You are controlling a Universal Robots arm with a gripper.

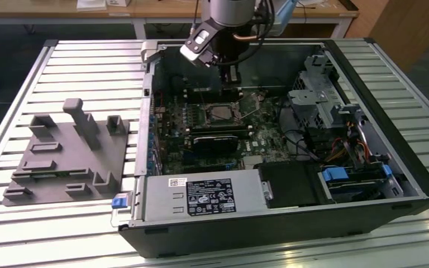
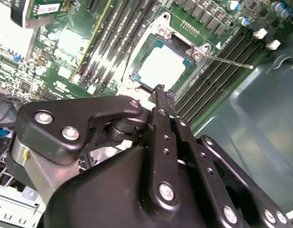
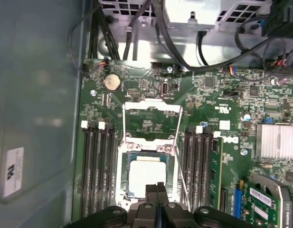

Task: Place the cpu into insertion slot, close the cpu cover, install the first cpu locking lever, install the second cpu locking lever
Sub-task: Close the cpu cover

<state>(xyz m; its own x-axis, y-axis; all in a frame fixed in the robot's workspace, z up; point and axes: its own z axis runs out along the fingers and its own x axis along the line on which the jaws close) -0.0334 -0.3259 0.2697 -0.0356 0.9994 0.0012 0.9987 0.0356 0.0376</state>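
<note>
The gripper (image 3: 156, 186) hangs low over the motherboard (image 3: 217, 95) inside the open computer case (image 1: 393, 167), its two black fingers pressed together and holding nothing, the tips just at the near edge of the cpu (image 3: 144, 173). The silvery chip lies flat in the insertion slot (image 3: 122, 171), between two banks of long memory slots (image 3: 96, 166). In the first wrist view the cpu cover (image 3: 152, 106) seems to be swung back off the chip, with green board showing through its cut-out. A thin locking lever (image 2: 231, 61) juts out loose beside the socket. In the exterior view the case lies on a slatted table (image 1: 87, 72), with a grey fixture (image 1: 65, 156) on that view's left
</note>
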